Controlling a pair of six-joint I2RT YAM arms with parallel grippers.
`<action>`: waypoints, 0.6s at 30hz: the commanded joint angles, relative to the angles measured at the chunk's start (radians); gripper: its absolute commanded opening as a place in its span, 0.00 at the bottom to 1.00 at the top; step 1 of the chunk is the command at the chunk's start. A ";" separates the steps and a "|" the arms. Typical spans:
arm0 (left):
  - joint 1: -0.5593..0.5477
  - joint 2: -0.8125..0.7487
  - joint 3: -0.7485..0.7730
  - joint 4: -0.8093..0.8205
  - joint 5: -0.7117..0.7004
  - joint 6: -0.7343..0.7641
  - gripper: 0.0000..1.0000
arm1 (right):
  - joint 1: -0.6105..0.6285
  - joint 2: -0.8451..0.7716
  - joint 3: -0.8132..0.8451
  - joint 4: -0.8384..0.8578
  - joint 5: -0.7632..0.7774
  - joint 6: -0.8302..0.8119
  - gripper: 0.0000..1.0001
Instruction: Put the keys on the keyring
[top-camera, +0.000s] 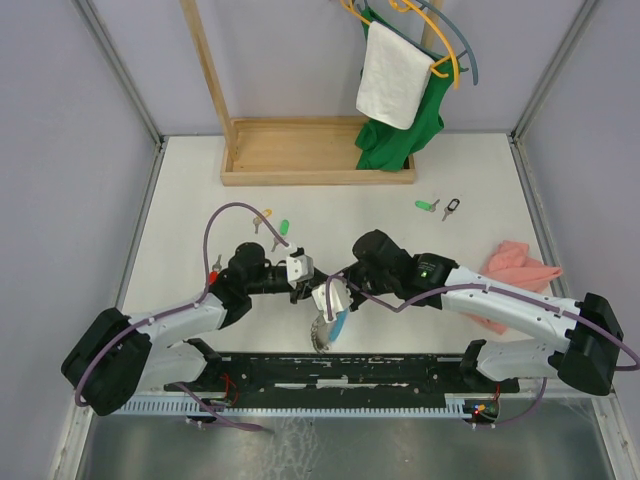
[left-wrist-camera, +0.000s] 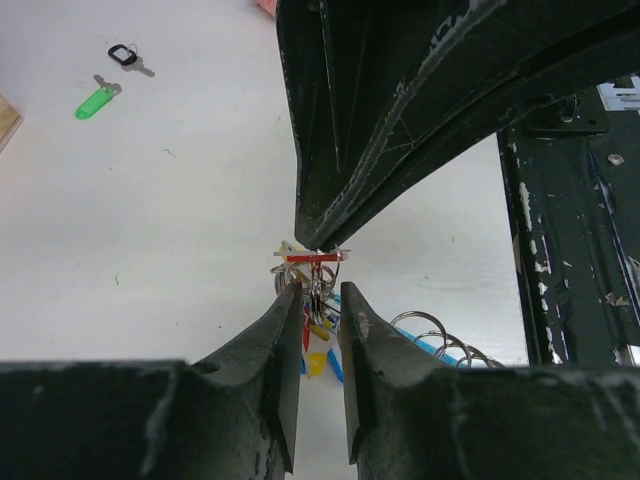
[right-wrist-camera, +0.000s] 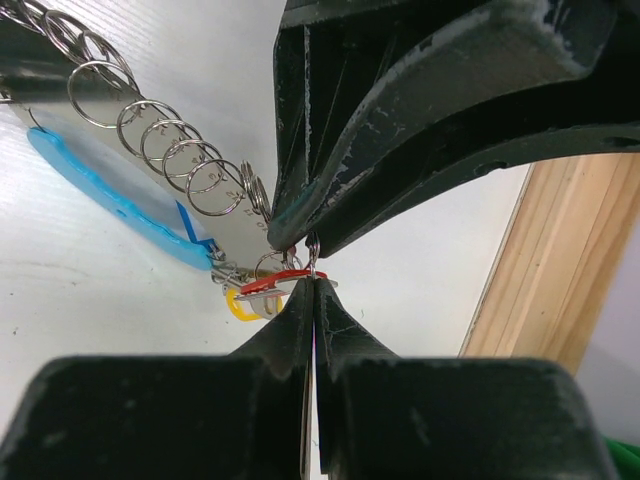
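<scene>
Nearest the arm bases, the keyring (top-camera: 322, 338) hangs or lies just below the two gripper tips. Its grey coil and its light-blue tube (right-wrist-camera: 100, 185) run away from the meeting point toward the near edge of the counter (top-camera: 180, 200), and whether it rests on the counter cannot be told. Directly above it, the right gripper (right-wrist-camera: 312, 288) is closed tight, with no gap between its fingers, on the red-tagged key (left-wrist-camera: 310, 257). The red tag lies crosswise at the very tips, with its long axis square to the line that joins the two grippers. The left gripper (left-wrist-camera: 317, 300) faces the right one tip to tip from the far-left side. Its fingers (left-wrist-camera: 285, 320) stand narrowly apart with the bunch of small rings and coloured tags between them, and whether they pinch that bunch or only flank it cannot be told. The coming move therefore turns on one short line: the key sits at the right gripper's tips, the ring cluster sits at the left gripper's tips, and the two are touching or all but touching. Both arms are equally close, so alignment is the governing requirement rather than reach. Farther out, loose keys lie apart from the work: a red key (top-camera: 216, 265) beside the left arm, then a green key (top-camera: 283, 228) and a yellow key (top-camera: 262, 218). Well to the right lie a second green key (top-camera: 427, 205) and a black key (top-camera: 452, 208).
</scene>
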 joint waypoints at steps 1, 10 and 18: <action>0.002 0.009 0.048 -0.012 -0.006 0.049 0.25 | 0.001 -0.033 0.042 0.040 -0.022 -0.002 0.01; 0.003 -0.007 0.054 -0.065 -0.060 0.014 0.03 | 0.001 -0.091 -0.026 0.061 0.096 0.036 0.01; 0.004 -0.055 0.035 -0.018 -0.063 -0.039 0.03 | 0.002 -0.117 -0.141 0.123 0.196 0.091 0.01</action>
